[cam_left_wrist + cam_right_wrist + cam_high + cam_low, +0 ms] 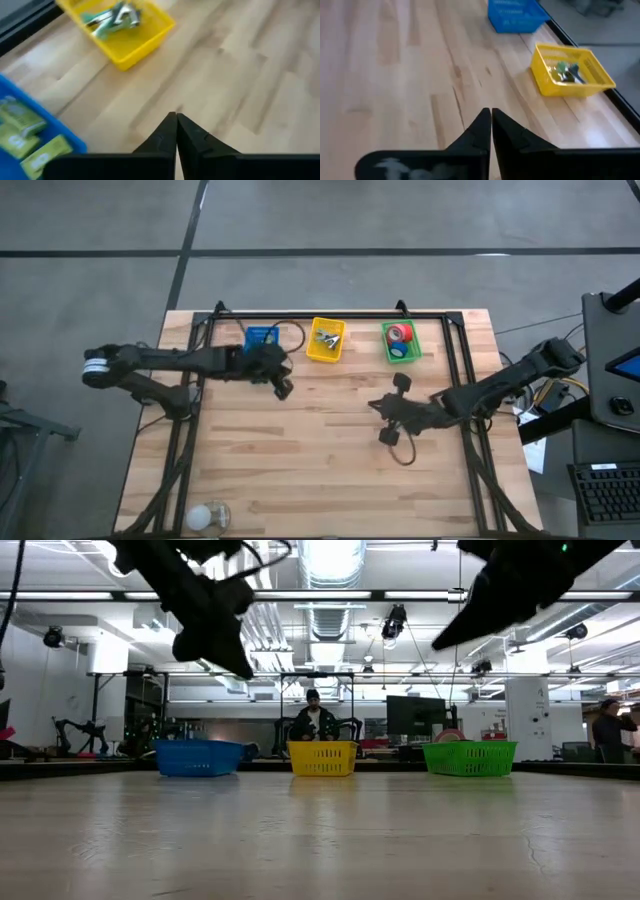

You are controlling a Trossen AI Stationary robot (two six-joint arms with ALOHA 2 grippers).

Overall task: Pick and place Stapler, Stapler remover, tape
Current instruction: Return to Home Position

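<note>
Fingers of the left gripper point(175, 117) are pressed together, tip against tip, with nothing between them. It hangs above the table point(330, 480), just in front of the blue bin point(262, 338). Fingers of the right gripper point(488, 112) are likewise closed and empty. That gripper hangs over bare boards in the table's right half, in front of the green bin point(400, 343) but apart from it. The low view shows both grippers raised clear of the surface.

Contents noted:
- The blue bin holds green staple boxes point(22, 135).
- The yellow bin point(326, 340), between the other two, holds the staple removers point(114, 17), metal with green.
- The green bin holds the tape point(398, 334), red and blue rolls.
- No stapler can be made out in any view.
- One pale rounded object point(207, 515) sits at the table's near left corner, well apart from everything; what it is cannot be told.

Beyond the table, a person point(313, 720) sits behind the yellow bin, and another shows at the far right.

Assessment: sorting appears finished, since nothing of the task lies loose on the boards. The step in hand is judged to be the return of both arms to rest. The next move calls for drawing each arm back toward its own side with fingers closed. The left arm should be lifted enough to pass clear of the blue bin's rim.
</note>
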